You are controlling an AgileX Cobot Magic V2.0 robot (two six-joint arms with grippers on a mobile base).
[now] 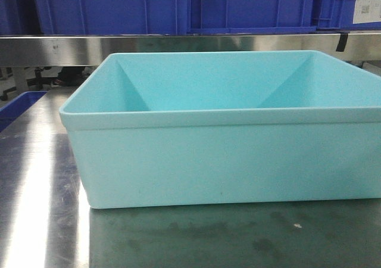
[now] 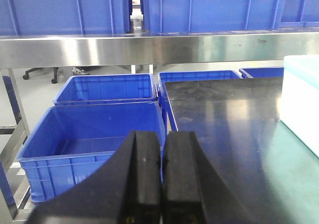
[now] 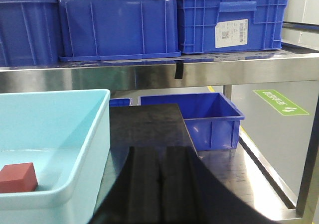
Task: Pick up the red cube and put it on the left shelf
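The red cube lies on the floor of the light-blue tub, near its front right, seen only in the right wrist view. My right gripper is shut and empty, to the right of the tub over the dark table. My left gripper is shut with nothing in it, at the table's left edge, the tub to its right. The left shelf's steel rail runs across above, carrying large blue crates. In the front view the tub fills the frame and hides the cube.
Open blue crates stand on the floor left of the table. Another blue crate sits beyond the table's far right end. Crates line the shelf rail above. A steel post stands at the far right.
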